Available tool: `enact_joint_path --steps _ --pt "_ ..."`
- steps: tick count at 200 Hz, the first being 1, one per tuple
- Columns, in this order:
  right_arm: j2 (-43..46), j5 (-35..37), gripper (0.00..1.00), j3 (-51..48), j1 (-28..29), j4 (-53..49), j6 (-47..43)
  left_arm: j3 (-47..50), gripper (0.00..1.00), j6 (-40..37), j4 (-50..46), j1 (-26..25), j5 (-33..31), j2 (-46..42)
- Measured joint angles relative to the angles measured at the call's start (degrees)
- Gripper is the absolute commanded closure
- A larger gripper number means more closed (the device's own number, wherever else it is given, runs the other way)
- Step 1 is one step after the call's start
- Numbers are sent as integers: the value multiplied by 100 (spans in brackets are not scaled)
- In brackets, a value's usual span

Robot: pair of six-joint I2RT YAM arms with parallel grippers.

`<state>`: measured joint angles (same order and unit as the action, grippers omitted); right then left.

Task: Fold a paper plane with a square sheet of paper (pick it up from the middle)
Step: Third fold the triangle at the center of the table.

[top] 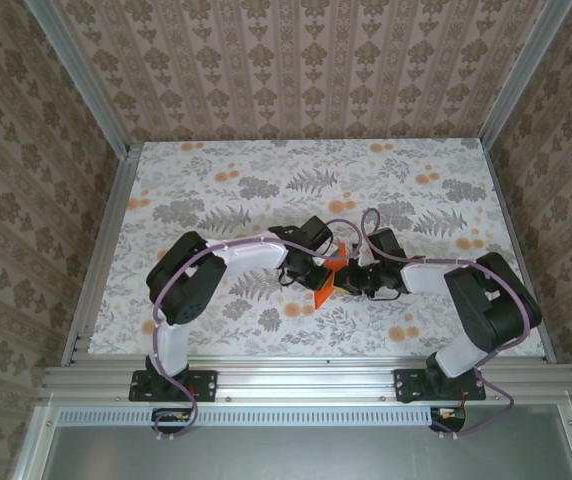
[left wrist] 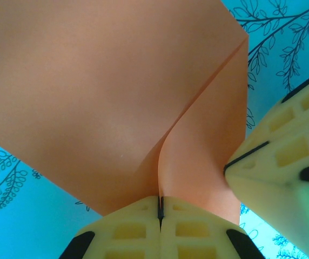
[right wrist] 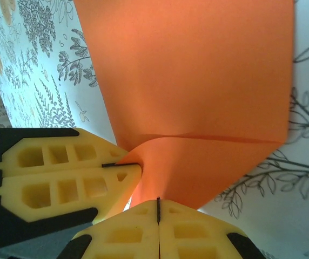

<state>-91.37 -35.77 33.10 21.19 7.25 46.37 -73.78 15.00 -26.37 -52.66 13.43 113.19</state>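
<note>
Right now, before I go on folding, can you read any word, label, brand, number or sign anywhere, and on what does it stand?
None can be read.
The square sheet of paper is plain orange, with no print.
The left gripper and the right gripper, both shut on it, have bare yellow fingers with no marking.
The tablecloth and the wallpaper carry only leaf and ornament patterns, no lettering.

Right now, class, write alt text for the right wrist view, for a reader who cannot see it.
The right fingers, shut, pinch the near edge of a creased orange paper. The left fingers, at the left, pinch it too; a floral table lies beneath.
</note>
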Motion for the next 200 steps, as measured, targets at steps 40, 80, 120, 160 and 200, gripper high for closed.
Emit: enact_joint_path --steps 40,80,120,160,200 --pt "-214 133 93 -2 9 81 9 26 100 11 28 -7 -26 -13" --pt "-195 136 92 0 9 72 -76 37 100 46 35 -13 -66 -22" --pt "378 247 91 -133 42 -94 -44 101 100 136 90 -13 -129 -57" --pt "570 297 92 -260 319 98 232 101 100 192 94 -13 -133 -59" --pt "225 382 92 -308 562 566 518 101 100 197 94 -13 -142 -59"
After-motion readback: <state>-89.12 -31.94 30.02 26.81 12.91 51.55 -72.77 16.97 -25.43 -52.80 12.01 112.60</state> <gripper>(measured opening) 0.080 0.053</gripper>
